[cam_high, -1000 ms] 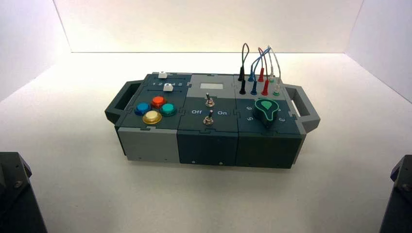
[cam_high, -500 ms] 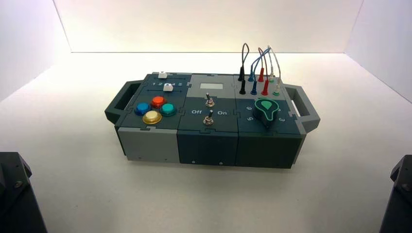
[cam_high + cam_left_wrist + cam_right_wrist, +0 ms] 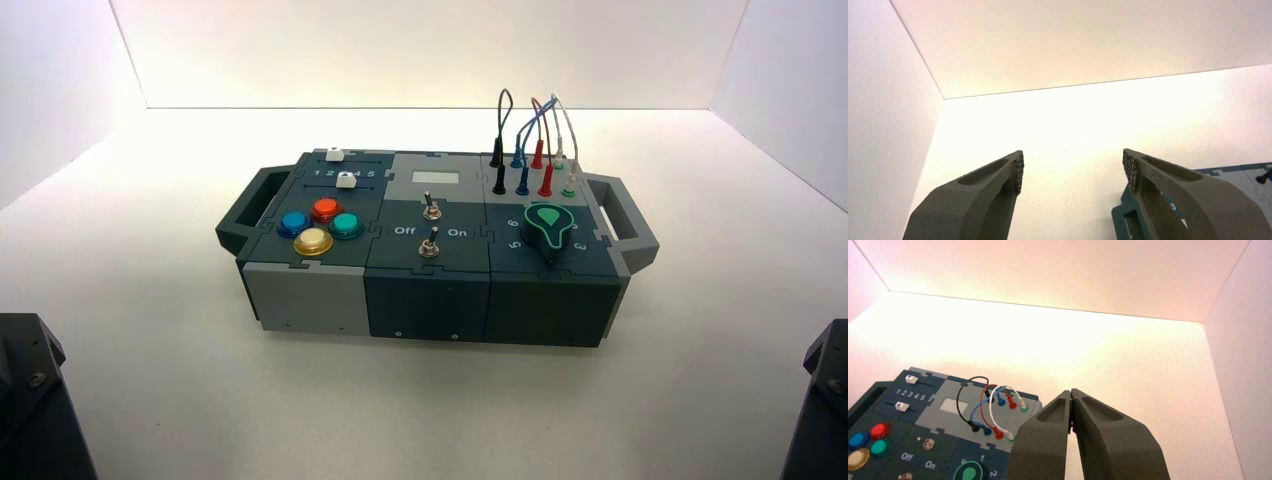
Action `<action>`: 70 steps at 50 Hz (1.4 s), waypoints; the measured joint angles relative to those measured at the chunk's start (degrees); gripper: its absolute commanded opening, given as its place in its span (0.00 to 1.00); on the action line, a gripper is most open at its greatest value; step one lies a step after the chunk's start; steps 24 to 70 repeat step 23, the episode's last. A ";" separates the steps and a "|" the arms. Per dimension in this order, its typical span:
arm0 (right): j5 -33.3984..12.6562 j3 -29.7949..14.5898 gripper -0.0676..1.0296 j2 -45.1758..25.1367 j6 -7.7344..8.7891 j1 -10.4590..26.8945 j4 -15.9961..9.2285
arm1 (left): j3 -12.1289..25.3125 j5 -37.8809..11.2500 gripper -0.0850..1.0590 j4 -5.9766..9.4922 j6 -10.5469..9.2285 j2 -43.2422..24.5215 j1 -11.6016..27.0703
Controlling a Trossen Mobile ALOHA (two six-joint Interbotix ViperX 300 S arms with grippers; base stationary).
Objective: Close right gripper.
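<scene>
Right claw point(image 3: 1071, 396) was fully shut on nothing, clear of the grey-and-teal control box point(image 3: 943, 440); just hold it, left claw point(image 3: 1073, 167) wide open, empty.

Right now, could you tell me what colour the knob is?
Green knob on a dark base, clearest in the high view.

White-walled lab test enclosure point(image 3: 430, 60)

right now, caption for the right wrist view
Right gripper shut on nothing, above the table beside the box and its wires.
</scene>
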State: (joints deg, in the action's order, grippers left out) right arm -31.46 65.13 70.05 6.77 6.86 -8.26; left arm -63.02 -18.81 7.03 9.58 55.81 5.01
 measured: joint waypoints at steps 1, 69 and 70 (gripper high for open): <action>0.00 0.00 0.04 -0.09 0.00 0.09 0.00 | 0.00 0.09 0.97 0.00 0.00 0.09 -0.09; 0.00 0.09 0.04 -0.18 0.00 1.67 -0.09 | 0.26 0.00 0.97 -0.09 0.09 -0.09 -0.09; 0.00 0.09 0.04 -0.18 0.00 1.67 -0.09 | 0.26 0.00 0.97 -0.09 0.09 -0.09 -0.09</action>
